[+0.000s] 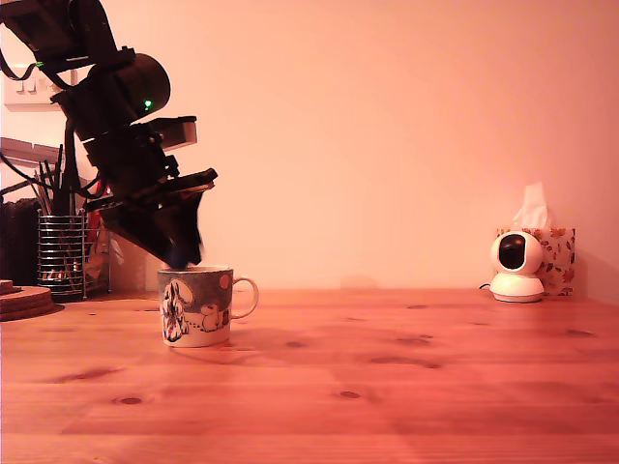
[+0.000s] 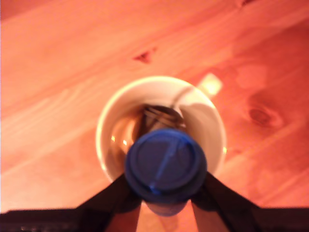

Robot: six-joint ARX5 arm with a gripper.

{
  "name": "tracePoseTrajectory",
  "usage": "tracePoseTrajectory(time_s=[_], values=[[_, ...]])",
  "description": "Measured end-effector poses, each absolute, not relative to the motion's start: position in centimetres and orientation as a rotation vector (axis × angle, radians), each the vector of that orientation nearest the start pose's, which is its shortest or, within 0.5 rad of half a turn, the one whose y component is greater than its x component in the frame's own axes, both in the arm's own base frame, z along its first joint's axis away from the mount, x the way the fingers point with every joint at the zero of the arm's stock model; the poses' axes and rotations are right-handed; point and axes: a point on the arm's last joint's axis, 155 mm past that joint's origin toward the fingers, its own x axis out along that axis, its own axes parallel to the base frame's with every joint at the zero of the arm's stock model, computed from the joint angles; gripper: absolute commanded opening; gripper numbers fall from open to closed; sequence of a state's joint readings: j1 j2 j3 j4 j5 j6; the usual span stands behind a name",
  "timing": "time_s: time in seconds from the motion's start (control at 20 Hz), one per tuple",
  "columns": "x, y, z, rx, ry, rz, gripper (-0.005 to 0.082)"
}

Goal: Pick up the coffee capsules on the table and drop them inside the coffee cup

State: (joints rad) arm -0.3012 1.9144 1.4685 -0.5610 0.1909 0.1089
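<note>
My gripper [image 1: 184, 255] hangs just above the rim of the coffee cup [image 1: 195, 307], a mug with cartoon figures and a loop handle towards the exterior view's right. In the wrist view a dark blue coffee capsule [image 2: 165, 164] sits between the two black fingers [image 2: 113, 195], flat face towards the camera, with my gripper [image 2: 165, 188] opening to let it go. It is directly over the pale inside of the coffee cup [image 2: 108, 121]. A dark, shiny shape [image 2: 159, 116] lies at the cup's bottom; whether it is another capsule I cannot tell.
At the exterior view's left, behind the arm, stands a wire-mesh holder [image 1: 61, 253] with utensils. A round wooden block [image 1: 21, 300] lies near it. A small white camera [image 1: 515, 267] and a tissue box [image 1: 555, 257] stand at the far right on the wooden table [image 1: 387, 387].
</note>
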Motion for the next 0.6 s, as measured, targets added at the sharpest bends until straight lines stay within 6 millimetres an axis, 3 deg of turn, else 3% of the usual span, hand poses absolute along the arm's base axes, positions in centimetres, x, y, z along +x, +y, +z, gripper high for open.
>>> tracePoseTrajectory(time_s=[0.6], values=[[45.65,-17.8,9.06,0.156,0.989,-0.504,0.0518]])
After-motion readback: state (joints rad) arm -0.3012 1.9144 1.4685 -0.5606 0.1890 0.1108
